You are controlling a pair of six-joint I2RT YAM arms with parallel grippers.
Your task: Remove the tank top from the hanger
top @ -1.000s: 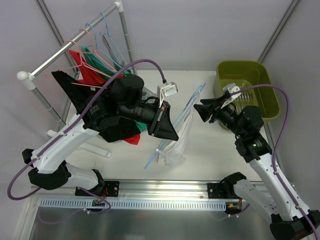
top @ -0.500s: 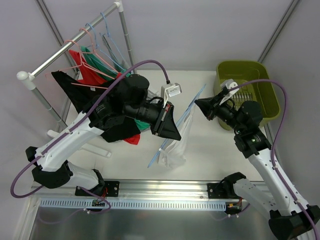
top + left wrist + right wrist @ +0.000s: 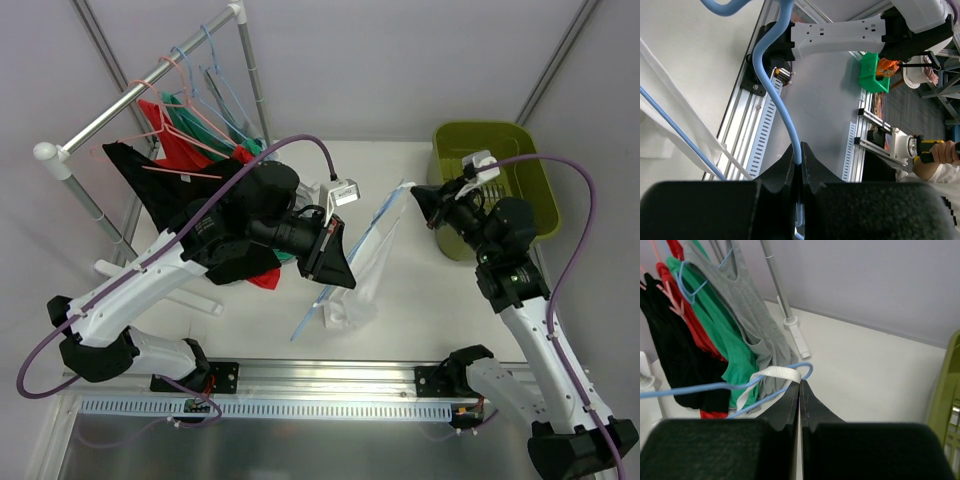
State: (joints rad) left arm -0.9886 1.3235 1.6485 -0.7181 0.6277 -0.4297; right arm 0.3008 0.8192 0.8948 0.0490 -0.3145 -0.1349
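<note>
White tank top, half hidden behind left gripper, which pinches one blue hanger; right gripper pinches one strap.

Soft, even light brightens every view, leaving only faint shadows on the white desk. Up close, the left pincer and right pincer look dark and blurred, while backgrounds are sharp.

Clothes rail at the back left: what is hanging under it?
Under the rail hang a black garment, a red garment, a green garment and a grey top. From above, the left arm covers their middle parts, but the black and red hems can be seen.
</note>
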